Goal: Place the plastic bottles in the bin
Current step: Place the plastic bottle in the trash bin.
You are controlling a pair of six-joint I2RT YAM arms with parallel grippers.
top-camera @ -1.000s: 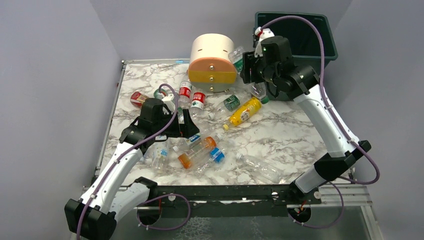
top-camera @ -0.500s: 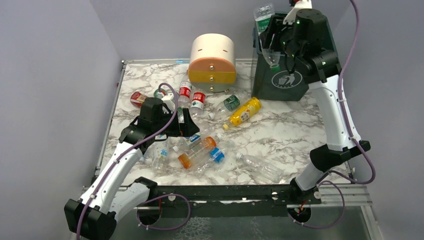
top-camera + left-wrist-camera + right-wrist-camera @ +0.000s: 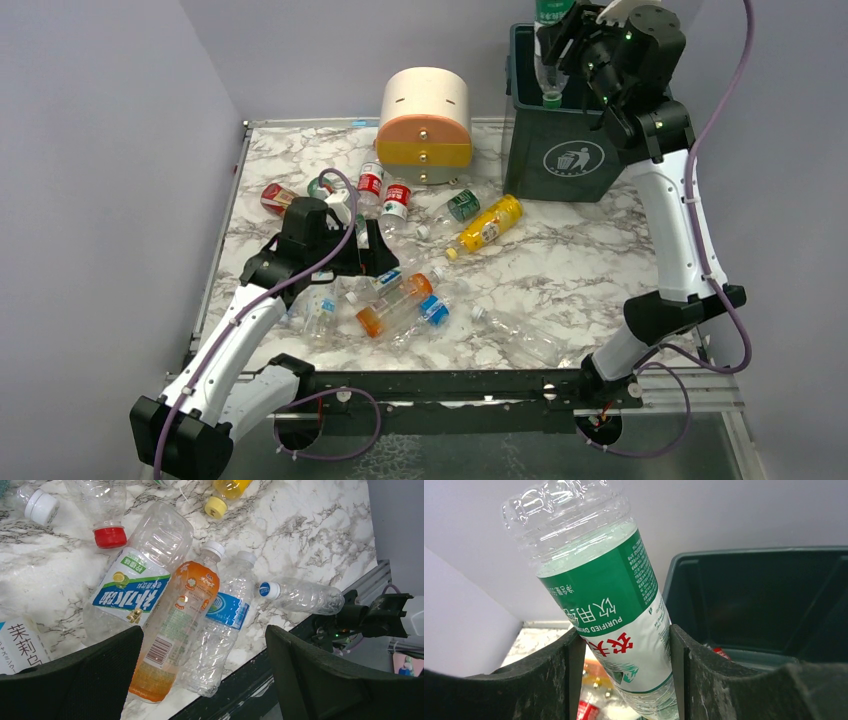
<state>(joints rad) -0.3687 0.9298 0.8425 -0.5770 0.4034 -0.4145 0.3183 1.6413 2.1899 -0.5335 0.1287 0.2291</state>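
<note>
My right gripper [image 3: 621, 640] is shut on a clear plastic bottle with a green label [image 3: 599, 585]. In the top view this bottle [image 3: 546, 62] hangs cap-down over the open mouth of the dark green bin [image 3: 570, 160], held by the right gripper [image 3: 566, 45]. My left gripper [image 3: 202, 635] stands open and empty, low over an orange bottle [image 3: 177, 630] and a clear blue-labelled bottle [image 3: 222, 625]. More bottles lie on the marble table, among them a yellow one [image 3: 487, 225] and a clear one [image 3: 520, 337].
A cream-and-orange round drawer unit [image 3: 425, 110] stands at the back, left of the bin. Bottles cluster round the left gripper [image 3: 383, 255] and in front of the drawer unit. A black rail [image 3: 450, 385] runs along the table's near edge.
The right arm has lifted the green-labelled bottle from beside the drawer unit up and right, over the bin. The left arm has stayed still.
</note>
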